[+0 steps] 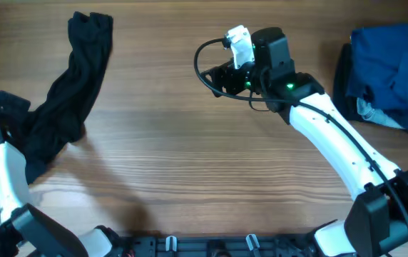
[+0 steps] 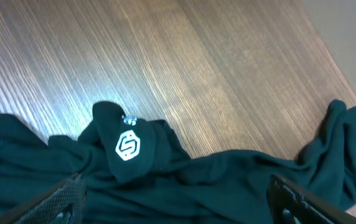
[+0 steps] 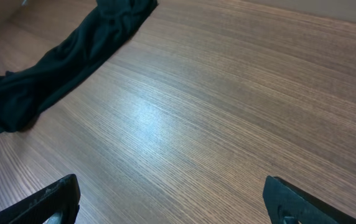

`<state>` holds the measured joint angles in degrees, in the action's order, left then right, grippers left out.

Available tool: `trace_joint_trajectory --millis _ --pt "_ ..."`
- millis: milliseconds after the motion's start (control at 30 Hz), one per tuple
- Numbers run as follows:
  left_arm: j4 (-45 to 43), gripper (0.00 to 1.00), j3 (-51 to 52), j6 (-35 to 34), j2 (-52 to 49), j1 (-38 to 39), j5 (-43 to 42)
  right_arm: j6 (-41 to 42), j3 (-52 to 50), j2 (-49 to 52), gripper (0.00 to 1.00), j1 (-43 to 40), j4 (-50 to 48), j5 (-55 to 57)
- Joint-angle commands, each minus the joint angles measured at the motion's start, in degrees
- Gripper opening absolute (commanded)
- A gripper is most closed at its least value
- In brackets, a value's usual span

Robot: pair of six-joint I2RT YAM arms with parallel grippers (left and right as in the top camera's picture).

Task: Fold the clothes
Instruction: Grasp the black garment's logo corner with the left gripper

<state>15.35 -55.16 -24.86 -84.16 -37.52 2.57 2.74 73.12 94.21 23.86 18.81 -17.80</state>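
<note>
1. We see the black garment stretched in a long, rumpled band from the far-left corner of the worktop down to its left edge.
2. Our left gripper sits over the left-edge end of that band. Its fingers are spread wide and released, with cloth lying between them. A white hexagonal logo shows on a fold just ahead.
3. Our right gripper hangs above bare wood near the middle of the far edge, its fingers spread apart and empty.
4. A blue pile of clothes lies at the far-right corner, well apart from both grippers.
</note>
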Motion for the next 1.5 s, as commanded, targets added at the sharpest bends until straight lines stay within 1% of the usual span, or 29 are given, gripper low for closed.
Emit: trace_joint_trajectory --millis 0,200,233,267,300,400,467,533,567,700,767,833,967,1100,1167,1267,1467 --pt "-1.2 0.9 -0.7 5.1 -4.2 -0.2 2.4 0.2 0.6 1.4 0.95 0.2 -0.1 -0.9" --pt "-5.6 0.9 -0.7 8.0 -10.1 -0.2 3.4 -0.3 0.6 1.5 0.95 0.2 0.4 -0.9" --pt "-6.1 0.88 -0.7 8.0 -10.9 -0.2 3.4 -0.3 0.6 1.6 0.95 0.2 0.3 -0.9" --pt "-6.8 0.83 -0.7 8.0 -11.6 -0.2 3.3 -0.2 0.5 1.6 0.95 0.2 0.2 -0.9" --pt "-7.1 0.77 -0.7 8.0 -12.0 -0.2 3.3 -0.2 0.4 1.7 0.95 0.2 0.3 -0.7" --pt "-7.3 0.52 -0.7 8.0 -12.4 -0.2 3.3 -0.2 0.4 1.9 0.94 0.2 0.3 -0.7" --pt "-7.6 0.25 -0.7 7.9 -12.4 -0.2 3.3 -0.2 0.4 2.0 0.91 0.2 0.3 -0.7" --pt "-7.7 0.07 -0.7 7.9 -12.4 -0.2 3.3 -0.2 0.4 2.0 0.9 0.2 0.3 -0.7" --pt "-7.6 0.04 -0.7 7.9 -12.3 -0.1 3.2 -0.2 0.4 2.0 0.9 0.2 0.3 -0.7" --pt "-7.3 0.04 -0.7 7.7 -9.5 0.5 2.8 -0.2 0.4 2.0 0.88 0.2 0.3 -0.7" --pt "-6.5 0.04 -0.7 7.7 -5.2 1.6 2.8 -0.2 0.4 2.0 0.85 0.2 0.3 -0.7" --pt "-4.9 0.04 -0.7 7.0 1.3 3.5 2.9 0.4 0.4 1.9 0.82 0.2 0.3 -1.1" --pt "-1.8 0.04 -0.7 4.9 13.4 7.0 2.9 0.4 0.4 0.9 0.77 0.2 0.9 -4.4" --pt "-1.0 0.04 -0.7 2.9 23.9 9.7 2.9 0.3 0.4 -2.3 0.74 0.2 3.1 -4.8" --pt "-0.9 0.04 -0.7 0.8 28.5 10.5 2.9 0.3 0.4 -5.2 0.73 0.2 4.6 -4.8" --pt "-0.9 0.04 -0.7 0.4 31.5 11.6 2.6 0.3 0.4 -9.7 0.73 0.2 7.1 -4.8" --pt "1.0 0.04 -0.7 0.1 31.5 14.3 2.4 0.2 0.4 -19.7 0.7 0.2 13.1 -4.5"
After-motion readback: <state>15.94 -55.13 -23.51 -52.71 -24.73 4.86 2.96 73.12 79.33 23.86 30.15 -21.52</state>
